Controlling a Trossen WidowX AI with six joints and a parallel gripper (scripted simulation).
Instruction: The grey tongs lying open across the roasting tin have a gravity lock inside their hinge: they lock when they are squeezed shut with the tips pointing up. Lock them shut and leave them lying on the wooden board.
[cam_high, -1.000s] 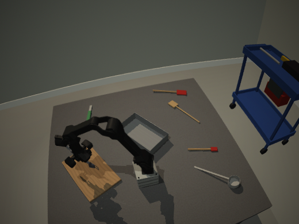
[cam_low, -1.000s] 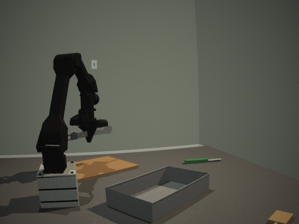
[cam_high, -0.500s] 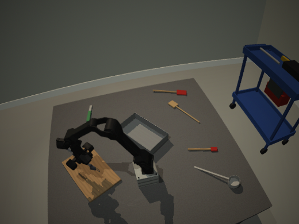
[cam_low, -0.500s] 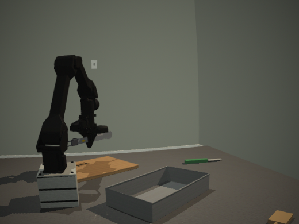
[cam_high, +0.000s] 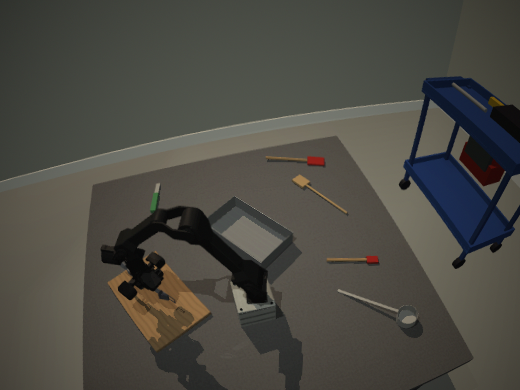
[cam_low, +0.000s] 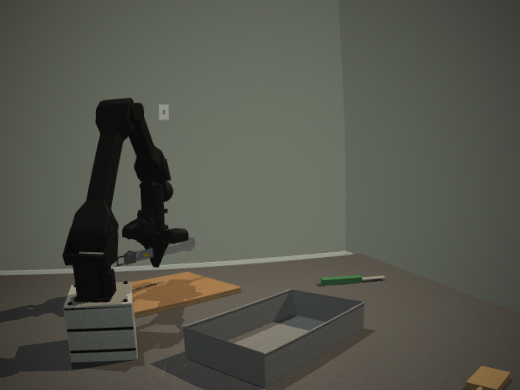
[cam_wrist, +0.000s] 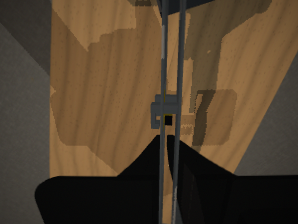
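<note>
The grey tongs (cam_high: 163, 295) (cam_low: 176, 247) (cam_wrist: 181, 65) are held nearly level above the wooden board (cam_high: 194, 304) (cam_low: 215, 287) (cam_wrist: 72, 30), with a gap under them. Their broad, light end is slightly the higher one in the exterior view. In the wrist view their two arms run close together, almost parallel, with a grey and yellow bracket between them. Whether the lock is engaged cannot be seen. My gripper (cam_high: 149, 282) (cam_low: 157, 261) (cam_wrist: 164, 140) points down and is shut on the tongs. The roasting tin (cam_high: 262, 219) (cam_low: 310, 345) holds nothing.
A green-handled tool (cam_high: 154, 201) (cam_low: 341, 280) lies behind the board. Two red-headed spatulas (cam_high: 315, 161) (cam_high: 372, 260), a wooden one (cam_high: 301, 181) (cam_low: 487, 378) and a ladle (cam_high: 370, 302) lie right of the tin. The arm's base (cam_high: 257, 314) (cam_low: 102, 332) stands beside the board. A blue cart (cam_high: 442, 185) stands at the far right.
</note>
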